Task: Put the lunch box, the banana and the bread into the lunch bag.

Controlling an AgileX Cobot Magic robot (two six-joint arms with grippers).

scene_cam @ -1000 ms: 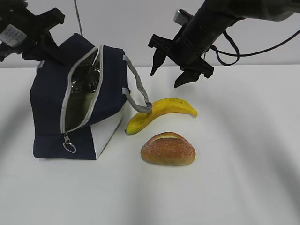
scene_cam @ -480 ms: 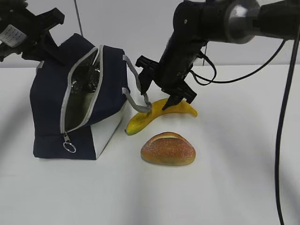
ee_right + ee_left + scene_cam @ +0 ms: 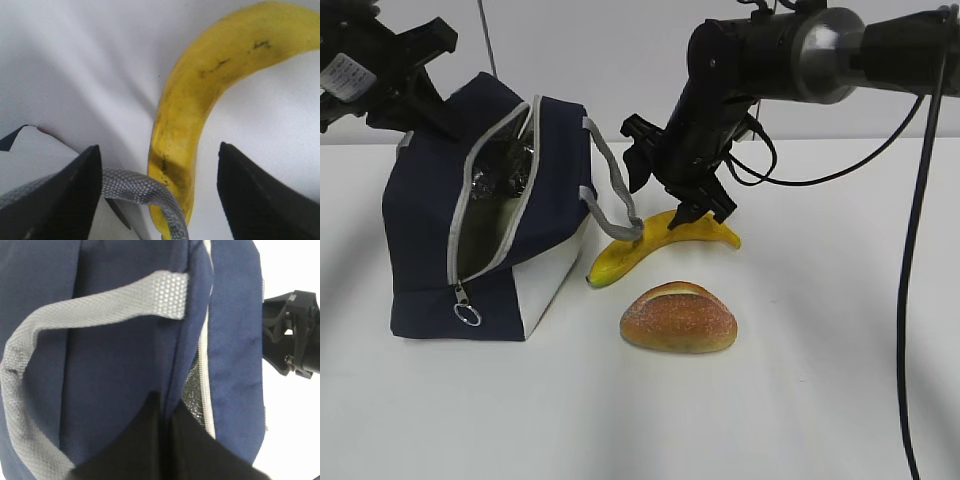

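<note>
Exterior view: we see the bag (image 3: 485, 220) first, the biggest thing here, standing at the left of the table (image 3: 820, 380) with its zipped mouth open and turned toward the other items. We judge it is propped that way so things can go in from the side. Our left gripper (image 3: 415, 85) sits at the bag's top back corner; the left wrist view shows its fingers (image 3: 150, 440) closed together on a fold of the navy fabric beside the silver lining, which seems to be what keeps the mouth up and gaping.

Our right gripper (image 3: 670, 195) hangs just above the banana (image 3: 665, 240), fingers (image 3: 250, 195) spread wide and holding nothing. In the right wrist view they straddle the banana's thicker middle, one to each side, not yet touching it. We read this as the line-up for a pinch across the fruit.

The banana lies on the table between bag and bread, its near end tucked under the bag's grey handle (image 3: 615, 190), which droops across it. That strap may snag as the banana is lifted.

The bread (image 3: 678, 317) rests alone nearer the camera, clear of everything. The lunch box we cannot see; something dark shows inside the bag, too unclear to name.

The table is plain white and matte, with soft shadows; behind it is a pale wall.
</note>
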